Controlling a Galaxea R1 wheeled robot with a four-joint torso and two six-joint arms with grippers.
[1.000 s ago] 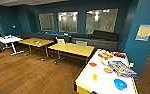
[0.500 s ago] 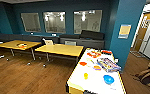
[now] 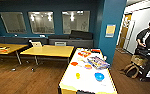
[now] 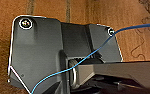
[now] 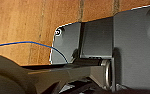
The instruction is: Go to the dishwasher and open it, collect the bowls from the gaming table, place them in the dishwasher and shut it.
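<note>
The gaming table [image 3: 68,83], long with a glossy white top and yellow edges, stands just ahead of me, right of centre in the head view. On its near half sits a blue bowl [image 3: 99,76]. Farther along are an orange bowl [image 3: 88,66] and a red bowl [image 3: 74,63]. The dishwasher is out of view. Both wrist views look down past my own dark plates onto wooden floor [image 4: 131,15], with a thin blue cable [image 4: 66,71] across them.
A colourful flat box [image 3: 98,62], a small yellow thing [image 3: 77,75] and red items [image 3: 84,53] also lie on the table. Yellow-wood tables [image 3: 48,51] stand to the left. A blue pillar [image 3: 111,27] rises behind the table. A person [image 3: 149,42] sits at the right.
The camera has swung right: the white-topped table has shifted from the picture's right toward the middle, and the person has come into view.
</note>
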